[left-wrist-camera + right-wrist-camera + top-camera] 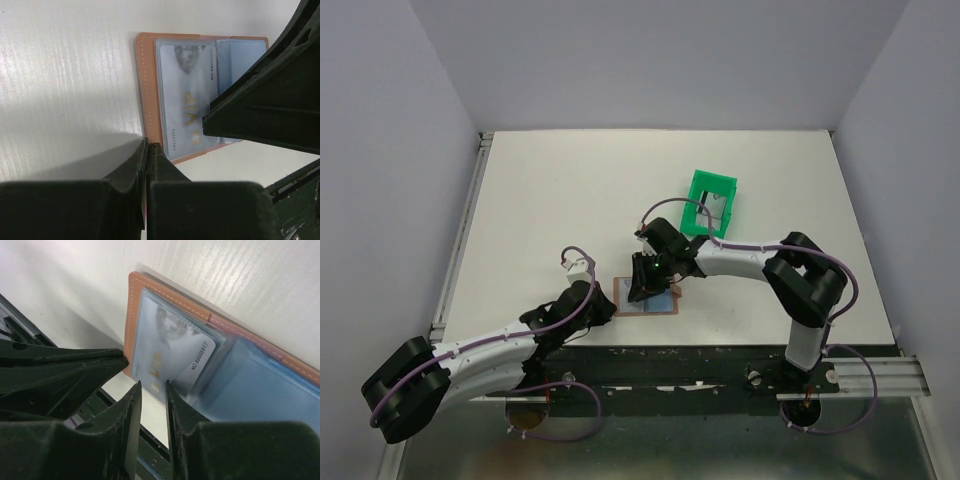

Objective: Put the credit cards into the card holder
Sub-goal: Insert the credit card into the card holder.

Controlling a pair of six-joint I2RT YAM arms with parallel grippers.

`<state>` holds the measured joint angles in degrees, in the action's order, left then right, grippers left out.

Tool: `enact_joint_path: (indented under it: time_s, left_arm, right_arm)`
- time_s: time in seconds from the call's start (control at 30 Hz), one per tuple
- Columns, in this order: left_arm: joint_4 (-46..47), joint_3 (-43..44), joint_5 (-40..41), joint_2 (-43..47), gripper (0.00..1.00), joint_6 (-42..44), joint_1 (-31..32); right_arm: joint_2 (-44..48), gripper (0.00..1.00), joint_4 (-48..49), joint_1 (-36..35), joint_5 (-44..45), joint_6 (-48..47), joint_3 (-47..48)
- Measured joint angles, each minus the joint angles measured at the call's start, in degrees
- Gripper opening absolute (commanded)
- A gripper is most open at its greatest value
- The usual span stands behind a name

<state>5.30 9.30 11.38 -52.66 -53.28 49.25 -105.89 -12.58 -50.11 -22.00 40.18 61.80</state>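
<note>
White table (pixel 570 200) bears card holder (pixel 655 306), green bin (pixel 692 205)

card holder (pixel 148 85): matt stitched leather | credit card (pixel 186 107): glossy plastic | table (pixel 65 75): white, matt, faintly ridged

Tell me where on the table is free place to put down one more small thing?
Free: the wide left and far part of the table, from its left edge to the green bin; also the strip right of the bin. Crowded: front middle, where the left end effector and right end effector meet at the card holder.
</note>
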Motion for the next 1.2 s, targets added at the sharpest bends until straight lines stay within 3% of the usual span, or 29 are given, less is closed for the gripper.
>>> enact_joint_path:
  time_s: [0.27,0.57,1.2]
  left_arm:
    - [-0.02,-0.24,-0.04,0.48,0.06,-0.20,0.20]
    - [-0.52,-0.44,-0.04,1.16,0.07,-0.35,0.37]
    - [-0.33,-0.44,-0.04,0.96,0.07,-0.37,0.37]
  right_arm:
    - [0.22,0.33,0.79,-0.07,-0.68,0.22,-0.02]
    - [4.83,0.34,-3.10,-0.15,5.64,0.04,-0.02]
    - [0.28,0.36,-6.62,-0.15,7.39,0.11,1.88]
